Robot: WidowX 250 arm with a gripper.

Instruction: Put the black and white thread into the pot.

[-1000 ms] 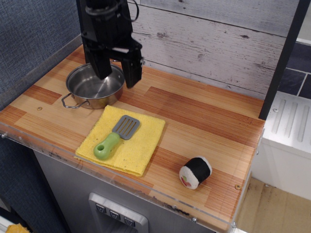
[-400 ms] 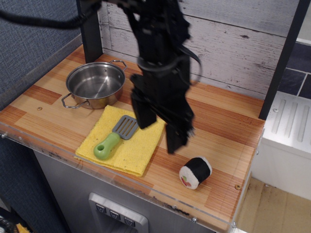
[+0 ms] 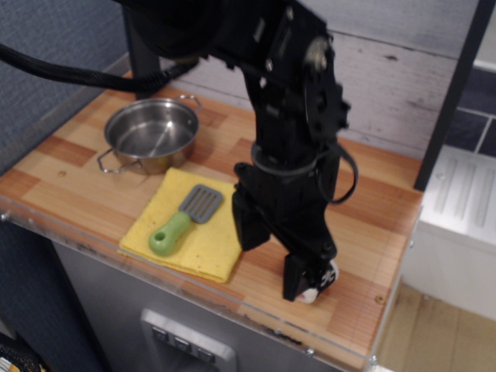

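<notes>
Nearest the camera, along the front edge of the striped wooden counter point(image 3: 70, 174), a clear plastic lip point(image 3: 194, 288) runs over a grey metal cabinet face point(image 3: 116, 310). Just behind that edge, toward the right corner, the small black and white thread point(image 3: 319, 284), a soft roll with a fuzzy white end, lies on the wood, and only a sliver of it shows past the arm. The black, hard-edged gripper point(image 3: 273, 258) stands right over it with its two blocky fingers spread apart; the right-hand finger point(image 3: 304, 273) covers most of the roll, the other finger point(image 3: 248, 225) hangs to the left above the wood. Whether either finger touches the roll cannot be told.

Left of the gripper lies a flat square yellow cloth point(image 3: 213, 244), matte and slightly wrinkled at its near edge. On it rests a spatula with a glossy green plastic handle and a grey slotted blade point(image 3: 183, 218), set on a diagonal with the blade pointing away from the front.

Farther back on the left sits the shallow round stainless steel pot point(image 3: 152, 135), shiny inside, with thin wire loop handles at its near-left and far sides, well apart from the roll. The bulky black robot arm point(image 3: 298, 101) rises from the gripper across the middle, in front of a whitewashed plank wall point(image 3: 395, 85).
</notes>
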